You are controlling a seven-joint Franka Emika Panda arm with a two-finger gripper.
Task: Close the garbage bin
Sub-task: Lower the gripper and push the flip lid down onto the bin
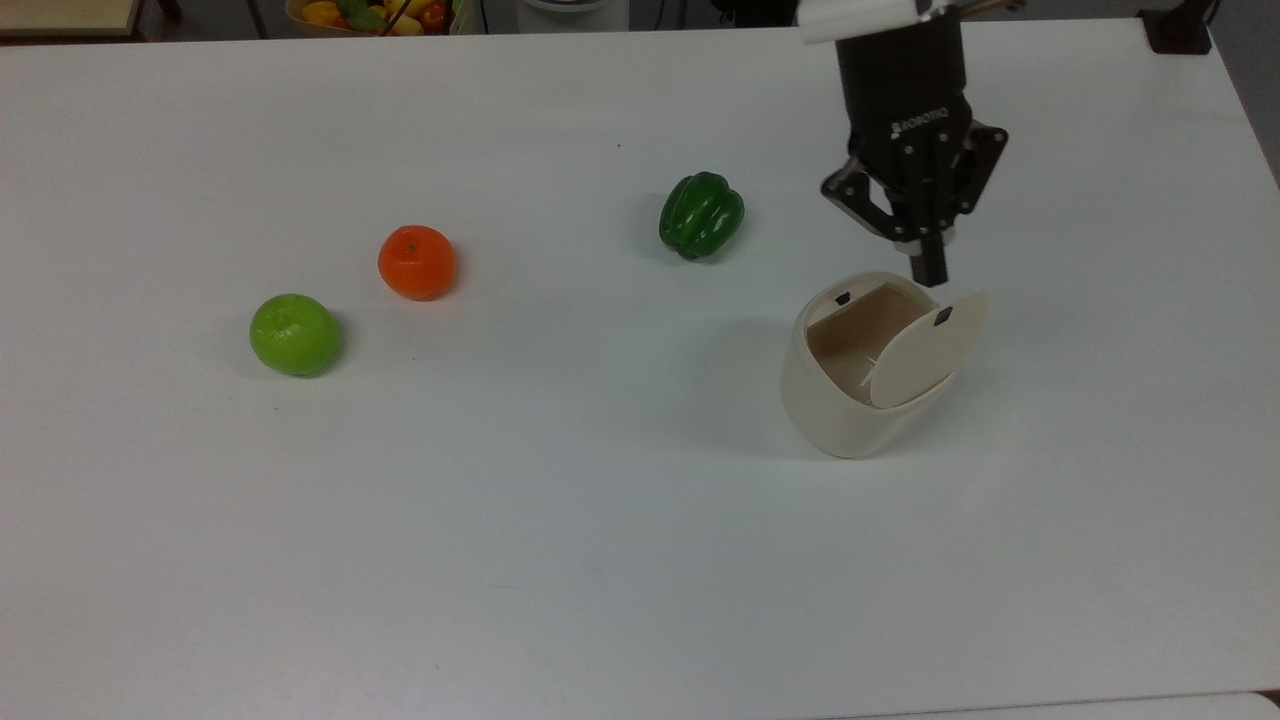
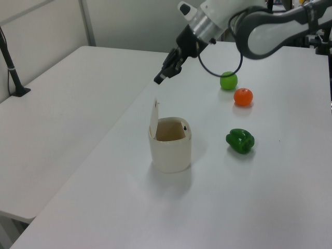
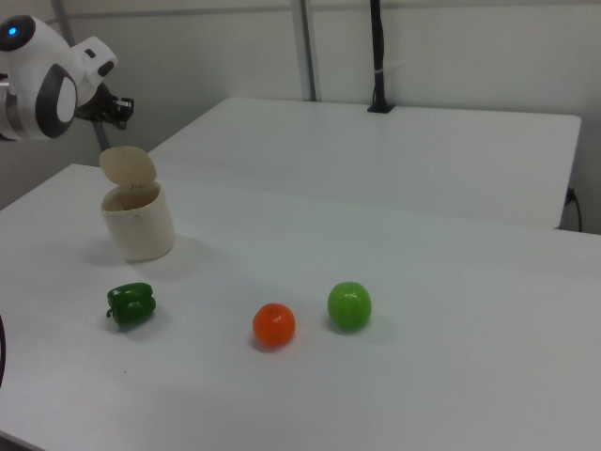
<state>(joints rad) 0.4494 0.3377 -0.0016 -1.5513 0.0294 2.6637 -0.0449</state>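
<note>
White tabletop (image 1: 560,560) carries everything I care about: the cream-beige plastic garbage bin (image 1: 835,405) stands toward the top view's right edge, with its flat hinged lid (image 1: 925,350) upright and open on the side facing that edge. My black two-finger gripper (image 1: 932,270) hangs empty, fingers pressed together, above and just beyond the lid's top edge on the far-edge side. I judge the closing push must come from behind the lid, driving it toward the top view's left, over the bin's mouth.

Arm stretched out – gripper (image 1: 932,272) slanting down, fingers together.
</note>
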